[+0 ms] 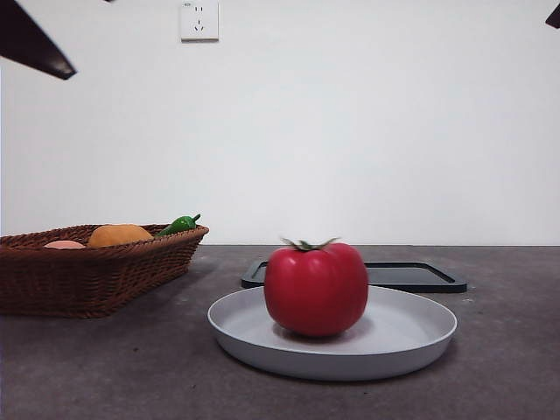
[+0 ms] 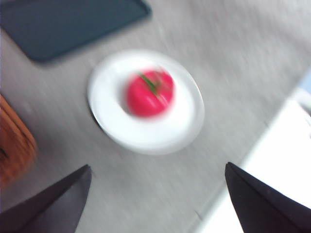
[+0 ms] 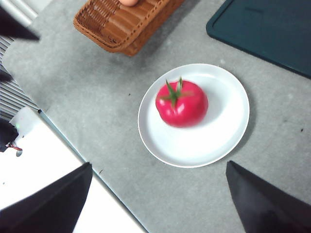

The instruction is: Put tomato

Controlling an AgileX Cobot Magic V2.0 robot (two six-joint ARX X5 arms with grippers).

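Broadly, a grey table point(image 1: 105, 367) fills the front view, with a white wall point(image 1: 367, 122) behind it carrying a power socket point(image 1: 199, 20). On one side stands a brown wicker basket point(image 1: 87, 276) holding an orange fruit point(image 1: 120, 234), a green chili point(image 1: 179, 225) and a pale pink item point(image 1: 65, 245) that barely shows above the rim. A dark flat tray point(image 1: 420, 276) lies behind a white plate point(image 1: 411, 337) near the middle of the table. The tomato point(image 1: 316, 289) sits upright on the plate, stem up, touching nothing else. Both arms hang high above and well apart from it: the left gripper point(image 2: 155, 194) has its jaws spread wide and empty, though that view is blurred, and the right gripper point(image 3: 158, 196) is likewise spread wide, holding nothing.
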